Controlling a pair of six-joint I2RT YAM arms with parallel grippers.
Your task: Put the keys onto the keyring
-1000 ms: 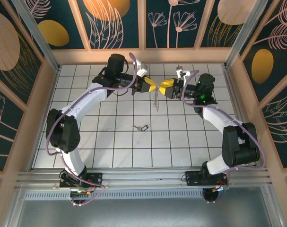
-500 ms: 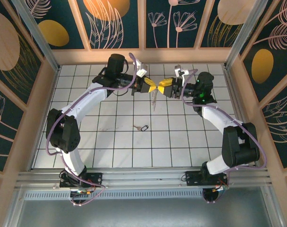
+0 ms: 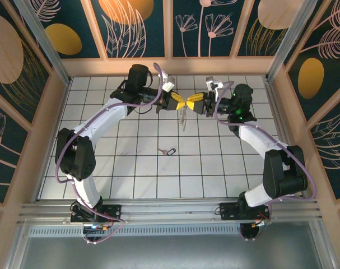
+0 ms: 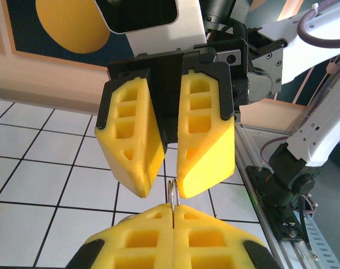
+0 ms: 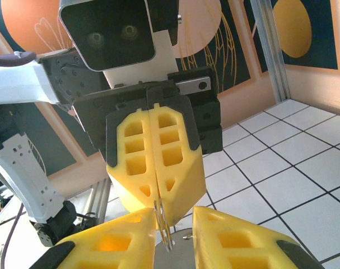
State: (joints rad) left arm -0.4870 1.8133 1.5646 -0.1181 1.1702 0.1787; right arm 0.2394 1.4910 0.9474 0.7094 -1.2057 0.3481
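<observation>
Above the far tiles, left tool (image 3: pixel 181 103) clamps the keyring (image 3: pixel 184 117), right tool (image 3: pixel 191 101) parted around it; a key (image 3: pixel 168 151) lies nearer.

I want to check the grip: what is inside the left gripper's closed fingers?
A thin metal ring sticks out from between the left gripper's shut fingers, its free end between the right gripper's open fingers. The part of the ring inside the grip is covered.
</observation>
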